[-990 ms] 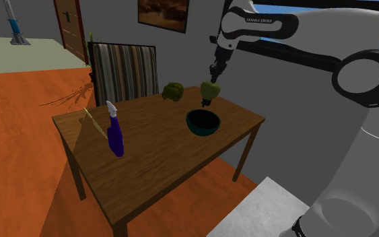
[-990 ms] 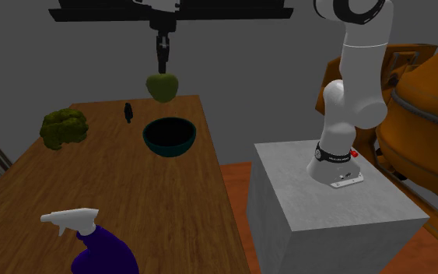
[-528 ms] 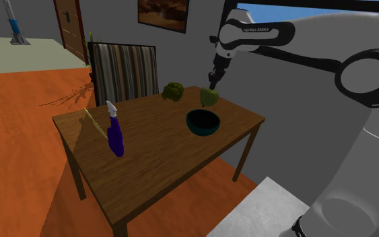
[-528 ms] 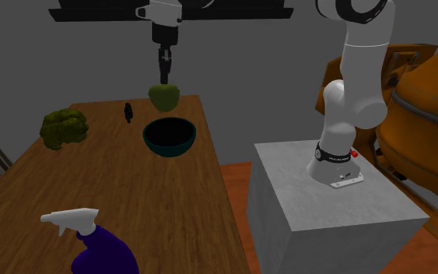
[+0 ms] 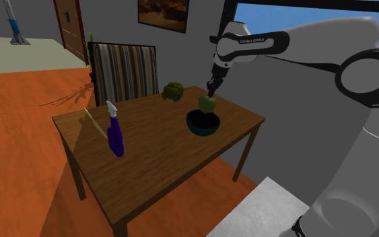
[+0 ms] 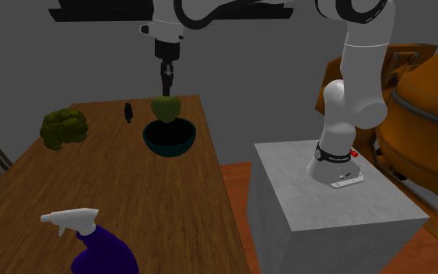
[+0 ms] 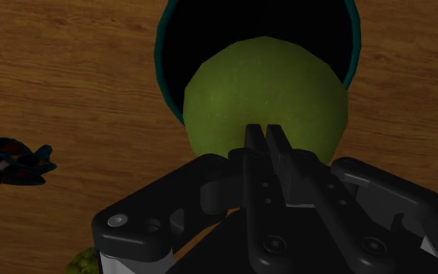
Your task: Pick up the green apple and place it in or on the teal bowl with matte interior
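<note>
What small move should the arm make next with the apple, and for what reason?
Probably open the gripper to release. The green apple hangs from the closed fingers directly above the teal bowl, with its underside at about rim level. The wrist view shows the apple over the bowl's dark opening, so it should fall inside.

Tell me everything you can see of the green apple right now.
The round, dull yellow-green apple looks smooth and matte, with no stem visible. It hangs upright wholly above the rim of the dark teal bowl, near the back edge. The black two-finger claw pinches its top, fingers nearly together. It does not touch the bowl's floor.
</note>
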